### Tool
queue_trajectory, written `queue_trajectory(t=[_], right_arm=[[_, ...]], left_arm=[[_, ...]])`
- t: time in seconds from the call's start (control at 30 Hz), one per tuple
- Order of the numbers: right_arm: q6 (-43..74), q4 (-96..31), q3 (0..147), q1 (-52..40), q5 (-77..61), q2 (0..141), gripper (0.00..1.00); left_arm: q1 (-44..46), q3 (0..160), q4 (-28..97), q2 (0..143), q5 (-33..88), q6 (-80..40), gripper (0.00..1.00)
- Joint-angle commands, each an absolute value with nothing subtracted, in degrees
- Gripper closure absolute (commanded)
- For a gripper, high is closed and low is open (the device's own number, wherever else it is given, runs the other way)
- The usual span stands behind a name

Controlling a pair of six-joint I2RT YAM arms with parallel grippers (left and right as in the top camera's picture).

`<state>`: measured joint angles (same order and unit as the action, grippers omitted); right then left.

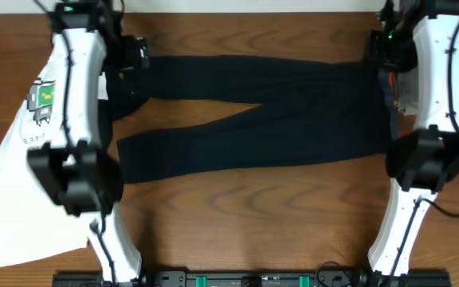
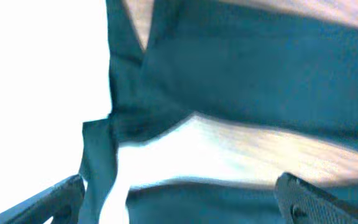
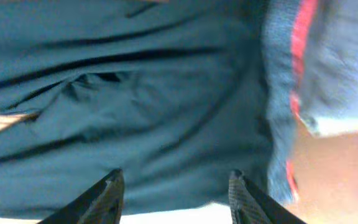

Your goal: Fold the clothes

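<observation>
You see the black trousers [image 1: 293, 104] lying spread out flat on the desk [image 1: 253, 231]. Their top part is at the right edge of the desk. The two long legs reach toward the left edge. One leg runs along the far edge. The other leg slants a little toward the middle of the desk, so a thin wedge of bare wood shows between them.

The waistband [image 3: 278, 93] is grey with a red line on it. Just beside it, at the right edge, lies some grey folded cloth [image 1: 411, 94].

A white T-shirt [image 1: 22, 183] with a small green print lies at the left edge, just beside the ends of the legs. Your left arm reaches over it.

Your left tool [image 2: 180, 196] is near the far left corner, above the end of the far leg. Its fingers are spread wide and nothing is between them, so it is released.

Your right tool [image 3: 174, 186] is near the far right corner, over the top part of the trousers next to the waistband. Its fingers stand apart, with flat cloth showing between them. It pinches nothing. The tips do not touch the cloth.
</observation>
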<state>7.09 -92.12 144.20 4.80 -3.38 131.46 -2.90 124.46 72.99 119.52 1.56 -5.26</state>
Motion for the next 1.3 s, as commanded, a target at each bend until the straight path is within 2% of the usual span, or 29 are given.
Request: queue_trajectory(t=[0.0, 0.27, 0.47, 0.6, 0.77, 0.8, 1.0, 1.2, 1.27], right_arm=[[15.88, -94.96, 144.64, 4.43, 5.48, 123.72, 0.51], [16.97, -97.32, 138.21, 4.32, 7.51, 113.27, 0.49], [18.41, -97.27, 126.26, 4.54, 9.80, 101.93, 0.47], [19.79, -96.18, 118.56, 4.78, 10.44, 94.35, 0.41], [21.04, -92.18, 111.92, 5.08, 10.17, 88.09, 0.04], [21.30, -91.26, 110.93, 5.08, 10.02, 87.50, 0.01], [22.79, -82.61, 104.16, 5.08, 6.11, 87.05, 0.01], [23.79, -70.81, 92.90, 5.08, 2.07, 87.33, 0.01], [24.62, -67.46, 88.71, 5.28, 2.07, 87.33, 0.09]], left_arm=[[-2.87, 125.08, 78.30, 116.77, 2.11, -10.39, 0.01], [-3.09, 124.77, 89.56, 114.37, 1.87, -12.19, 0.01], [-3.09, 121.30, 90.06, 107.18, 1.89, -12.82, 0.01], [-3.09, 116.71, 89.76, 100.51, 1.89, -14.66, 0.01], [-3.09, 103.88, 84.23, 90.87, 1.89, -18.98, 0.00], [-3.18, 100.84, 82.56, 89.21, 1.89, -20.03, 0.00], [-3.49, 81.14, 68.90, 82.02, 1.91, -30.46, 0.00], [-5.32, 66.70, 52.80, 82.26, 1.91, -43.18, 0.02], [-5.85, 62.89, 48.29, 82.72, 1.96, -47.29, 0.02]])
